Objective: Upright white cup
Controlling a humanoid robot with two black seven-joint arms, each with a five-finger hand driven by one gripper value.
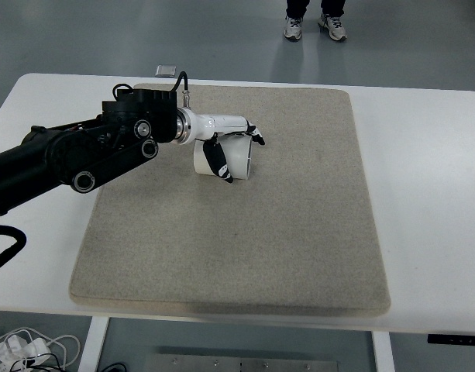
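A white cup [235,161] lies on its side on the grey mat [245,248], toward the back left, with its mouth facing right. My left hand [239,158], white with black fingertips, comes in from the left and wraps the cup. Its fingers [251,134] curl over the top and far side, and the thumb [217,161] presses the near side. The black left arm [74,155] stretches over the mat's left edge. The right arm does not show.
The mat covers most of the white table [423,170]. A small grey object [167,70] lies at the table's back edge. A person's shoes [314,27] stand on the floor beyond the table. Cables [20,349] lie on the floor at bottom left.
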